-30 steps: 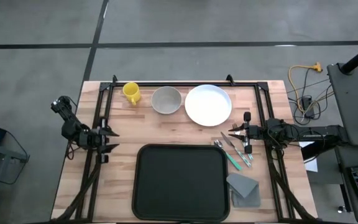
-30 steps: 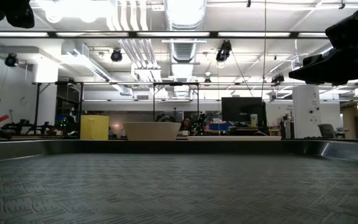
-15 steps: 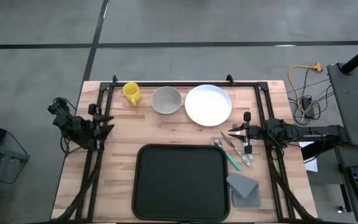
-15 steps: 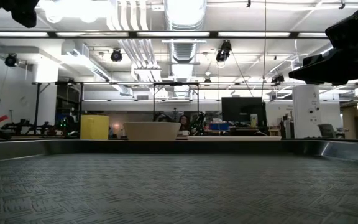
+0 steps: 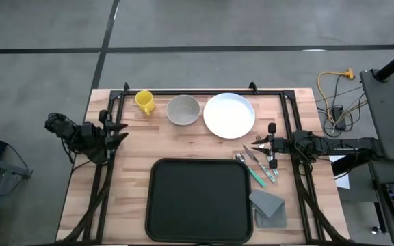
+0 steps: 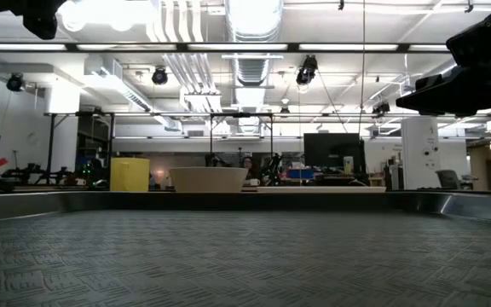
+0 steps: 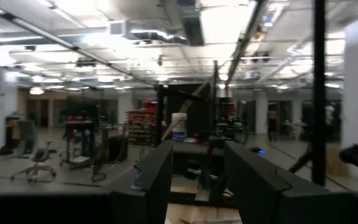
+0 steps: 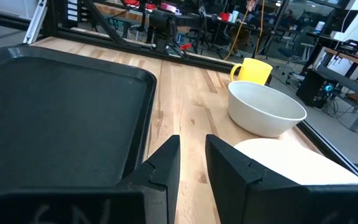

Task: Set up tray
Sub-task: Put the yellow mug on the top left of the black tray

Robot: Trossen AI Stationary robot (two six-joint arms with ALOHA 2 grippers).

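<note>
The large flat black rectangular tray (image 5: 199, 199) with rounded corners and a low rim lies at the near middle of the light wooden table (image 5: 135, 147), its long axis running left to right. Nothing is on it yet.

The things to be placed stand beyond it, in a row along the far edge: a small yellow mug (image 5: 144, 101) on the left, a grey-white round bowl (image 5: 183, 110) in the middle, and a white round plate (image 5: 229, 115) to the right. A few pieces of cutlery (image 5: 258, 167), one with a green handle, lie just beside the tray's far right corner, and a small grey folded napkin (image 5: 268, 204) lies near its right edge.

The right gripper (image 5: 257, 144) hovers at the right side of the table, pointing inward; the plate is just on its far side and the cutlery just on its near side. Its fingers (image 8: 229, 163) stand a narrow way apart and hold nothing. I judge that this arm is the nearer one for the plate and the cutlery.

The left gripper (image 5: 120, 131) is at the left edge of the table, raised, near the mug; its fingers (image 7: 157, 171) are apart and empty.

The tray's bottom is ribbed, so things should not slide much. Behind the table is a large workshop with racks and ceiling lamps.
</note>
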